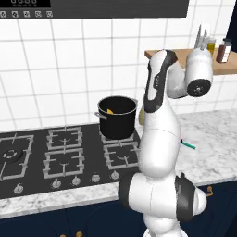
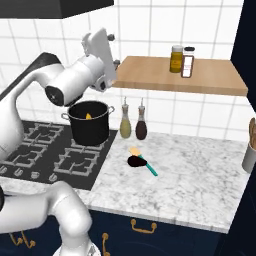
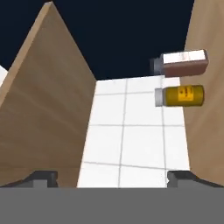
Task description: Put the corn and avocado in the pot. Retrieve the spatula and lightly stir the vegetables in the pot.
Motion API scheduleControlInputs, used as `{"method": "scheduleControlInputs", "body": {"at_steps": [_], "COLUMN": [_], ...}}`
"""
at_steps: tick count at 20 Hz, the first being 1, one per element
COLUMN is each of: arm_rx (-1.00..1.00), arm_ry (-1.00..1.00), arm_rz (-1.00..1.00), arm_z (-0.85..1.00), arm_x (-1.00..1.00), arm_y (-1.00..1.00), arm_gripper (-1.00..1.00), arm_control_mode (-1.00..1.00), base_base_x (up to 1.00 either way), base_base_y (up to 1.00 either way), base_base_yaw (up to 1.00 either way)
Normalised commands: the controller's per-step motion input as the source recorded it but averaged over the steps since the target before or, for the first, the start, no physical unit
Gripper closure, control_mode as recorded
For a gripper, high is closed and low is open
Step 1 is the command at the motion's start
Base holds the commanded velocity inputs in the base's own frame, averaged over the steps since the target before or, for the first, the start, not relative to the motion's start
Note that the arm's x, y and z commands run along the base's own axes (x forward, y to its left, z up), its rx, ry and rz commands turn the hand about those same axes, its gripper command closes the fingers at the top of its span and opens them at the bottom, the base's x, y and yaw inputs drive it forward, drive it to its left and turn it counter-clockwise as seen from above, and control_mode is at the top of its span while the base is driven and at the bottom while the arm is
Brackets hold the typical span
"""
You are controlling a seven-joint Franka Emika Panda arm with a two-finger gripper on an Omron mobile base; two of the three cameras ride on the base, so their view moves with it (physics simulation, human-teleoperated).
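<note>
The black pot [image 1: 116, 118] [image 2: 90, 125] stands on the rear right burner with the yellow corn [image 1: 110, 111] [image 2: 88, 116] inside it. On the marble counter lies the spatula [image 2: 143, 160], tan blade toward the wall; its teal handle [image 1: 188, 145] pokes out past my arm. A dark oval avocado [image 2: 135, 161] rests against the spatula. My gripper [image 2: 115, 49] [image 1: 202, 37] [image 3: 111, 177] is raised high above the pot, level with the wooden shelf and aimed at it. It is open and holds nothing.
The wooden shelf [image 2: 200, 77] carries a yellow jar [image 2: 176, 59] [image 3: 180, 96] and a brown shaker [image 2: 188, 63] [image 3: 181, 64]. An olive bottle [image 2: 125, 125] and a dark bottle [image 2: 141, 126] stand by the wall beside the pot. A utensil holder [image 2: 249, 152] sits far right.
</note>
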Motion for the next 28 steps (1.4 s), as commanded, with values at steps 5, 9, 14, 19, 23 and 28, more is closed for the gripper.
{"method": "scheduleControlInputs", "body": {"at_steps": [5, 9, 14, 19, 23, 28], "arm_rx": [-0.01, -0.16, -0.17, -0.16, -0.02, 0.01], "arm_ry": [0.87, 0.95, 0.99, 0.75, 0.54, 0.57], "arm_rz": [-0.08, 0.0, 0.0, 0.19, 0.56, 0.54], "arm_z": [0.23, -0.05, -0.24, -0.96, -1.0, -1.0], "arm_x": [-0.59, -0.63, -0.67, -0.03, 0.6, 0.56], "arm_y": [-0.49, 0.0, 0.0, -0.12, -0.37, -0.06], "arm_gripper": [-1.0, -1.0, -1.0, -1.0, -1.0, -1.0], "arm_control_mode": [-1.0, -1.0, -1.0, -1.0, -1.0, -1.0], "base_base_x": [0.0, 0.0, 0.0, 0.0, 0.0, 0.0], "base_base_y": [0.0, 0.0, 0.0, 0.0, 0.0, 0.0], "base_base_yaw": [0.0, 0.0, 0.0, 0.0, 0.0, 0.0]}}
